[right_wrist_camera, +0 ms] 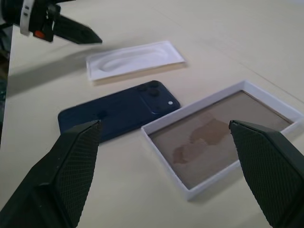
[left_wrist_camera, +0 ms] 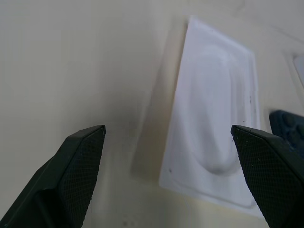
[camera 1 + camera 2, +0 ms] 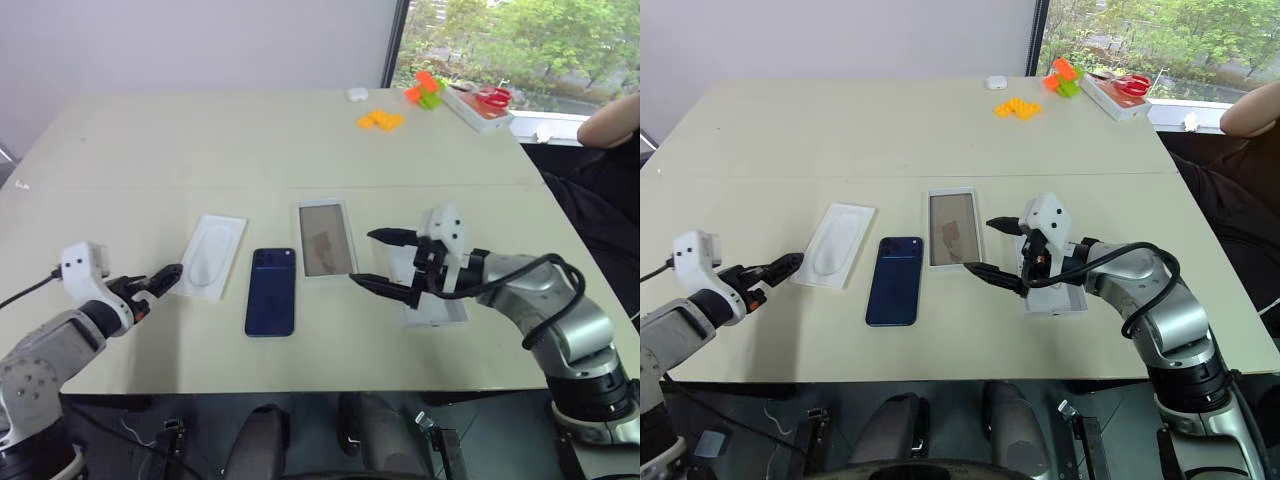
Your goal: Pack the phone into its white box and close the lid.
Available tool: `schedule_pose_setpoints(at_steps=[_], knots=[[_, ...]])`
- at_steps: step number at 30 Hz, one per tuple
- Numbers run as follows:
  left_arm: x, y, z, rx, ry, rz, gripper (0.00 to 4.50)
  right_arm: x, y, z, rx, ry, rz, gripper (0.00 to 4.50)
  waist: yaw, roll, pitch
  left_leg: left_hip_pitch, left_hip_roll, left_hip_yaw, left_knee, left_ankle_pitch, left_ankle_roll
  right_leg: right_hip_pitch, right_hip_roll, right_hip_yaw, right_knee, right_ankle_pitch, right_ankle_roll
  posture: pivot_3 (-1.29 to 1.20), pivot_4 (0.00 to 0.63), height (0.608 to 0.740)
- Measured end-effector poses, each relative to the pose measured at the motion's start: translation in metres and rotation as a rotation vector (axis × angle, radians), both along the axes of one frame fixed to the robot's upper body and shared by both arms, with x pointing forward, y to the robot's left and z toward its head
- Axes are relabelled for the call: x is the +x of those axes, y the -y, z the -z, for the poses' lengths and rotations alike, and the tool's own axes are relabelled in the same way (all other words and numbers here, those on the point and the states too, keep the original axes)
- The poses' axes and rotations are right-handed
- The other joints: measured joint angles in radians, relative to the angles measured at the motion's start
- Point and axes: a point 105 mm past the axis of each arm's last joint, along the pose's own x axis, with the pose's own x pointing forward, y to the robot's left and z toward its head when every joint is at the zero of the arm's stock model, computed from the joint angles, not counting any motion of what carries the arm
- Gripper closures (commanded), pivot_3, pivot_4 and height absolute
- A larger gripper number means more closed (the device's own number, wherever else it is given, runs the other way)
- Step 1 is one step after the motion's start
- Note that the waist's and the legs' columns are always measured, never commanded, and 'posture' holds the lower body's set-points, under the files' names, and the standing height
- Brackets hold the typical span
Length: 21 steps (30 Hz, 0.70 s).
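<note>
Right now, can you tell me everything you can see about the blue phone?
The phone is slim, glossy and dark navy blue, with rounded corners. It lies flat on the table, back side up, so its camera lenses show at one far corner. It sits between the white insert and the white box, close beside both, with a thin gap to the box. Nothing holds it; it touches nothing but the table.

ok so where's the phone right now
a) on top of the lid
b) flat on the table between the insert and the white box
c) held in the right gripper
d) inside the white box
b: the phone lies flat on the table, with the white insert on one side and the open white box on the other, and neither gripper holds it.
</note>
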Motion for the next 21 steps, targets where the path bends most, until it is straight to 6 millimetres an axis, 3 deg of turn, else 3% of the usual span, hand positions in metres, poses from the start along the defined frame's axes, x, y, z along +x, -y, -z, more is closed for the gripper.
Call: schedule_pose_setpoints(at_steps=[7,10,17,21], knots=[[-0.001,0.006,0.002,-0.036,-0.072,0.052,0.06,-0.001,0.0,0.002,0.003,-0.011,0.004,0.0,0.002,0.001,0.0,0.001,-0.001,0.0,0.0,0.0,0.0,0.0,0.0,0.0,0.0,-0.002,-0.003,0.0,0.15,0.74],[-0.001,0.01,0.003,-0.078,-0.066,0.06,0.85,-0.002,-0.001,0.002,0.003,-0.013,0.004,0.0,0.002,0.001,-0.001,0.001,-0.001,0.0,0.0,0.0,0.0,0.001,-0.001,0.0,0.0,-0.002,-0.003,0.0,0.15,0.74],[-0.004,0.018,0.01,-0.15,-0.093,0.089,4.3,-0.002,-0.003,0.004,0.006,-0.016,0.002,0.0,0.003,0.0,-0.001,0.0,-0.001,0.0,0.0,0.0,0.0,0.001,-0.001,0.0,0.0,-0.001,-0.003,0.0,0.15,0.74],[-0.001,0.019,0.003,-0.176,-0.047,0.089,4.46,-0.003,-0.005,0.005,0.005,-0.021,-0.006,0.0,0.004,0.001,-0.001,0.002,-0.001,0.0,0.0,0.0,0.0,0.002,-0.001,0.0,0.0,-0.002,-0.003,0.0,0.15,0.74]])
